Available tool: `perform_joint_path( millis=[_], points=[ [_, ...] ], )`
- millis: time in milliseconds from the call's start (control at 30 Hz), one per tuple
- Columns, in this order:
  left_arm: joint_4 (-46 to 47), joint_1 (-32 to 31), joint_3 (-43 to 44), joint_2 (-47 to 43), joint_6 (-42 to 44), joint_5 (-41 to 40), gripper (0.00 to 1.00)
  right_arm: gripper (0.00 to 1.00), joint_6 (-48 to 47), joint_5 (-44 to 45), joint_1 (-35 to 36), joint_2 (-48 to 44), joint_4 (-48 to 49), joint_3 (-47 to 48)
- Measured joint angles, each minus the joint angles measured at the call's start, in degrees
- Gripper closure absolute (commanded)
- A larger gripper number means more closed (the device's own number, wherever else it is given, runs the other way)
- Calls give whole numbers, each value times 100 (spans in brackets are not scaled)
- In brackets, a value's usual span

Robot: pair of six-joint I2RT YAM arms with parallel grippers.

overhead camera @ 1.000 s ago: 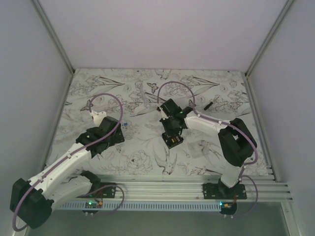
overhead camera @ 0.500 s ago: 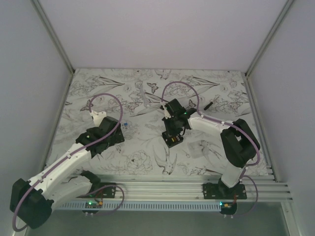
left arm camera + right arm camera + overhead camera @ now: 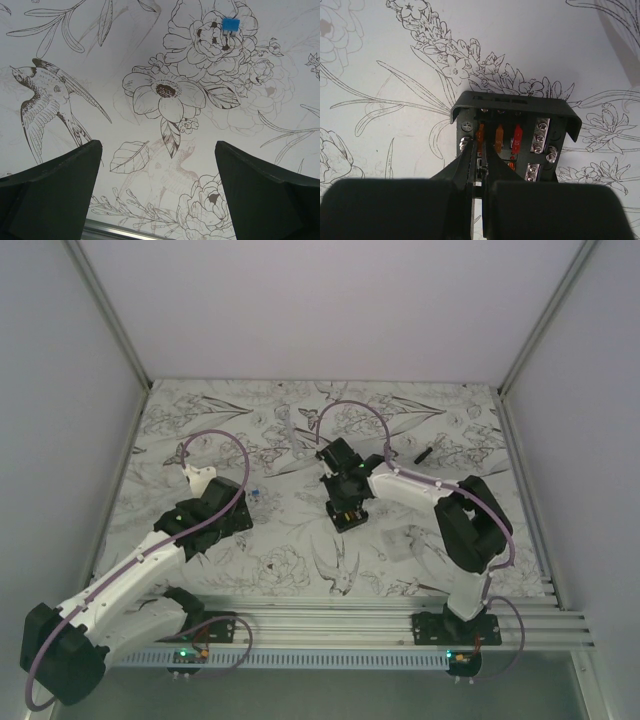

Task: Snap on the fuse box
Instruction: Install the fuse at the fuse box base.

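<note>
Right gripper (image 3: 478, 172): jaws narrow, only a slit between them, tips poked into near edge of fuse box (image 3: 515, 107) by left orange fuse (image 3: 480, 134). Can't tell if pinching anything. Box mid-table (image 3: 280, 560), open face up, hooded edge far from gripper, fuses lengthwise away from it. Box near square, no clear long axis. Left gripper (image 3: 159, 195): wide apart, empty, above floral cloth, well left of box.

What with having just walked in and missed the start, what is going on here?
The right gripper is down in the open fuse box, its fingers closed to a thin gap, apparently pinching a part beside the orange fuses. The left gripper hangs open above the flower-printed table, holding nothing.
</note>
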Motion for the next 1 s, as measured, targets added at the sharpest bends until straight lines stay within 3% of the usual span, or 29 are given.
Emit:
perform_joint_path(
  millis=[167,467,700,1000],
  points=[
    [0,0,0,-20,0,15,0,79,-22,146,81,-15,-11,17],
    [-2,0,0,-33,0,20,0,68,-133,496,361,-232,-308,-120],
    [-2,0,0,-59,0,20,0,67,-214,723,470,-557,-273,-184],
    [-4,2,0,-59,0,22,0,78,-319,962,474,-584,-9,-190]
  ],
)
